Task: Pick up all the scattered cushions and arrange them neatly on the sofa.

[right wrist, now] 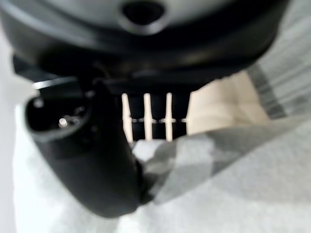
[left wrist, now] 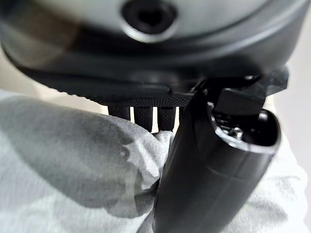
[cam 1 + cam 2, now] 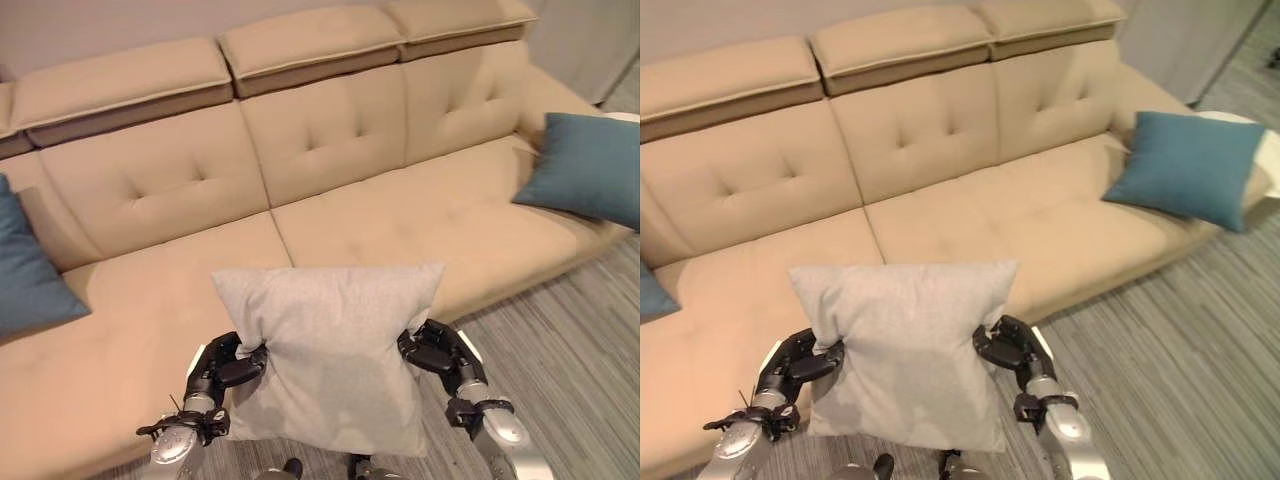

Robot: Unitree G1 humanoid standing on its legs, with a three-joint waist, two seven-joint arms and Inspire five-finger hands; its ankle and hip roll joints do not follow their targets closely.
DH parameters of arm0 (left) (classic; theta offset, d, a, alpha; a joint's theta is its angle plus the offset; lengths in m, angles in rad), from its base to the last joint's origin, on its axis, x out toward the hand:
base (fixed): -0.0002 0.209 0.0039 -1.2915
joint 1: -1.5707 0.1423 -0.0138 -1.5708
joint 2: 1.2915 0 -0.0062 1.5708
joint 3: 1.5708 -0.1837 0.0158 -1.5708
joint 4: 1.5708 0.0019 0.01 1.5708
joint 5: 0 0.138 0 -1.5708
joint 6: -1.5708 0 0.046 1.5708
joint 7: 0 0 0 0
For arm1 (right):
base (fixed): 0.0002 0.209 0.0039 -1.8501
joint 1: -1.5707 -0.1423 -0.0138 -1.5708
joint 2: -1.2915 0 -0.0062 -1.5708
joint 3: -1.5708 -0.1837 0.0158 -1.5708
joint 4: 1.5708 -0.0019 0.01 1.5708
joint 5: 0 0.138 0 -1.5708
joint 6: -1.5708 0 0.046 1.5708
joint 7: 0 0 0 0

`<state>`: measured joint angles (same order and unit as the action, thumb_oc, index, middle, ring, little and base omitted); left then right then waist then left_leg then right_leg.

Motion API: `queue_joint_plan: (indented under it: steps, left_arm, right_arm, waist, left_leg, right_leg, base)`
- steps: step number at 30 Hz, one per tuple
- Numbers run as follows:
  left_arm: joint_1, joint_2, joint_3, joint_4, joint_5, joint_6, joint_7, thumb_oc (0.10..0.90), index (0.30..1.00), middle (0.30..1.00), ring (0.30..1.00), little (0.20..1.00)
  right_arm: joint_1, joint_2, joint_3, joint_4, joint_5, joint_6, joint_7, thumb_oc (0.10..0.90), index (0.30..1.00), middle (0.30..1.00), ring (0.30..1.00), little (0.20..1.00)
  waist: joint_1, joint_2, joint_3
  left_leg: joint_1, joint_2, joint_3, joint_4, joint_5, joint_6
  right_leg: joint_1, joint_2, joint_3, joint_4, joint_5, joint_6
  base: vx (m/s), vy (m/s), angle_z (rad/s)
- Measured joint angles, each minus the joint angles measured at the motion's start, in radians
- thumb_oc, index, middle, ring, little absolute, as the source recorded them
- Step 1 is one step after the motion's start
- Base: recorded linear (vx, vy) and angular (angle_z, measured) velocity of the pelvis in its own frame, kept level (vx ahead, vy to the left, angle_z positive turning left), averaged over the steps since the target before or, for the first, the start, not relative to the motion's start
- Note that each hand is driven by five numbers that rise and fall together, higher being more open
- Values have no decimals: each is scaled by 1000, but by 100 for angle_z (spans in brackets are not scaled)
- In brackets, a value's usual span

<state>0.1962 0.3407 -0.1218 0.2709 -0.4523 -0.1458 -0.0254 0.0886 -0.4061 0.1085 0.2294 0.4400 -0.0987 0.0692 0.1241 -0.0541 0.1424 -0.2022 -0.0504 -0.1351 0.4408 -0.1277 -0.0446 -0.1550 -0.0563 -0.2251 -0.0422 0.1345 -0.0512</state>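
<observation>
Grey cushion (image 3: 335, 350): matt woven cloth. Sofa (image 3: 400, 210): smooth tufted tan upholstery, matt. Blue cushion (image 3: 1188, 165): matt cloth. Floor (image 3: 570, 350): striped, low-sheen.

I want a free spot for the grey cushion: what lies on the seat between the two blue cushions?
Nothing: between the left blue cushion and the right blue cushion, the left eye view shows bare sofa seat.

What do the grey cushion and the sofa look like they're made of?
Grey cushion: woven fabric, matte; the left wrist view shows a fine weave, and the cloth puckers where the left hand and right hand pinch its edges. Sofa: tan upholstery with a smooth, faintly sheened surface and tufted dimples, probably leather or a leather-like material, but this can't be confirmed.
</observation>
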Motion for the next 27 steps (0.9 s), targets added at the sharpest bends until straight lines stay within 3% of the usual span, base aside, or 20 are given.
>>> queue_joint_plan:
  steps: [3, 5, 6, 8, 10, 11, 12, 13, 14, 17, 20, 21, 22, 25, 26, 27]
  left_arm:
    - [-4, 0, -14, -1, -3, 0, -3, 400, 300, 300, 300, 300]
    - [-10, 0, -20, -1, -10, 0, -3, 400, 300, 300, 300, 300]
    - [-26, 0, -32, -1, -17, 0, -3, 400, 300, 300, 300, 300]
    - [-38, -1, -42, -2, -17, 0, -3, 400, 300, 300, 300, 300]
    - [-52, -1, -48, -2, -17, 2, -3, 400, 300, 300, 300, 300]
    - [-54, -1, -44, -2, -17, 2, -3, 400, 300, 300, 300, 300]
    - [-50, 2, -39, -2, -16, 2, -2, 400, 300, 300, 300, 300]
    - [-46, 6, -32, -2, -16, 2, -2, 400, 300, 300, 300, 300]
    - [-45, 12, -29, -3, -16, 2, -2, 400, 300, 300, 300, 300]
    - [-42, 32, -14, -6, -16, 2, -2, 400, 300, 300, 300, 300]
    - [-45, 51, 8, -16, -16, 2, -2, 400, 300, 300, 300, 300]
    - [-49, 65, 21, -15, -16, 2, -1, 400, 300, 300, 300, 300]
    - [-51, 69, 26, -13, -16, 2, -1, 400, 300, 300, 300, 300]
    - [-51, 84, 36, -13, -17, 0, -1, 400, 300, 300, 300, 300]
    - [-55, 88, 37, -14, -17, 0, -1, 400, 300, 300, 300, 300]
    - [-57, 80, 40, -14, -17, 0, 0, 400, 300, 300, 300, 300]
  right_arm:
    - [-2, 10, -15, 0, 0, 0, -8, 400, 300, 300, 300, 300]
    - [-1, 18, -26, 0, 0, -1, -9, 400, 300, 300, 300, 300]
    - [2, 24, -44, 0, 0, -2, -13, 400, 300, 300, 300, 300]
    - [-1, 23, -56, 0, 0, -2, -26, 400, 300, 300, 300, 300]
    - [0, 24, -57, 0, 0, -2, -40, 400, 300, 300, 300, 300]
    - [-3, 25, -55, 0, -1, -2, -49, 400, 300, 300, 300, 300]
    - [-5, 26, -51, 0, -1, -2, -49, 400, 300, 300, 300, 300]
    - [-3, 32, -47, -1, -2, -2, -49, 400, 300, 300, 300, 300]
    - [0, 42, -44, -1, -4, -2, -49, 400, 300, 300, 300, 300]
    - [1, 68, -38, -2, -4, -2, -48, 400, 300, 300, 300, 300]
    - [-11, 75, -20, -3, -5, -2, -42, 400, 300, 300, 300, 300]
    - [-17, 79, -4, -3, -5, -2, -33, 400, 300, 300, 300, 300]
    - [-14, 83, 3, -3, -5, -1, -27, 400, 300, 300, 300, 300]
    - [-10, 97, 5, -14, -20, -1, -21, 400, 300, 300, 300, 300]
    - [-10, 102, 1, -20, -25, -1, -21, 400, 300, 300, 300, 300]
    - [-16, 102, -2, -22, -27, -2, -21, 400, 300, 300, 300, 300]
  waist:
    - [-2, -13, 8]
    - [-14, -26, 15]
    - [-39, -33, 18]
    - [-37, -34, 20]
    - [-53, -34, 20]
    - [-48, -34, 20]
    - [-38, -32, 19]
    - [-29, -16, 19]
    - [-26, -19, 19]
    - [-26, -37, 14]
    - [-19, -36, 14]
    - [-15, -31, 17]
    - [-18, -24, 22]
    - [-30, -9, 25]
    - [-30, -10, 25]
    - [-33, -6, 27]
  left_leg:
    - [-37, 58, 98, -14, -9, 14]
    - [-57, 64, 120, -47, -6, 10]
    - [-95, 69, 176, -78, -2, 13]
    - [-125, 71, 208, -139, 15, -1]
    - [-158, 79, 302, -149, 24, -14]
    - [-148, 86, 319, -164, 45, 2]
    - [-130, 95, 316, -192, 60, 10]
    - [-69, 92, 270, -261, 105, 19]
    - [-35, 83, 258, -305, 163, 61]
    - [31, 41, 275, -366, 167, 86]
    - [54, 19, 288, -377, 158, 99]
    - [68, 20, 279, -377, 155, 104]
    - [91, 21, 263, -377, 147, 116]
    - [151, 14, 227, -410, 130, 120]
    - [153, 5, 214, -416, 130, 120]
    - [153, -4, 183, -427, 130, 120]
  right_leg:
    - [51, 26, -32, -15, -39, -21]
    - [72, 28, -61, -32, -51, -10]
    - [82, 27, -92, -48, -55, -5]
    - [80, 38, -101, -49, -60, -1]
    - [92, 40, -132, -49, -78, 0]
    - [105, 46, -128, -46, -90, 4]
    - [117, 53, -121, -44, -97, 9]
    - [145, 68, -114, -28, -119, 30]
    - [155, 61, -105, -7, -139, 49]
    - [147, 5, -99, 82, -191, 93]
    - [67, -57, -95, 289, -253, 147]
    - [-7, -85, -83, 463, -258, 159]
    - [-40, -95, -69, 549, -278, 179]
    - [-74, -100, 0, 526, -290, 183]
    - [-95, -107, 21, 492, -288, 184]
    - [-118, -98, 86, 386, -277, 173]
  base:
    - [86, -60, 32]
    - [55, -24, 40]
    - [72, -6, 58]
    - [115, 1, 27]
    - [146, 46, 24]
    - [150, 63, 10]
    - [245, 137, -20]
    - [234, 138, -30]
    - [231, 171, -15]
    - [101, 142, -4]
    - [60, 104, -8]
    - [62, 46, 1]
    - [105, 41, 26]
    - [150, 1, 40]
    - [137, -51, 52]
    - [132, -73, 55]
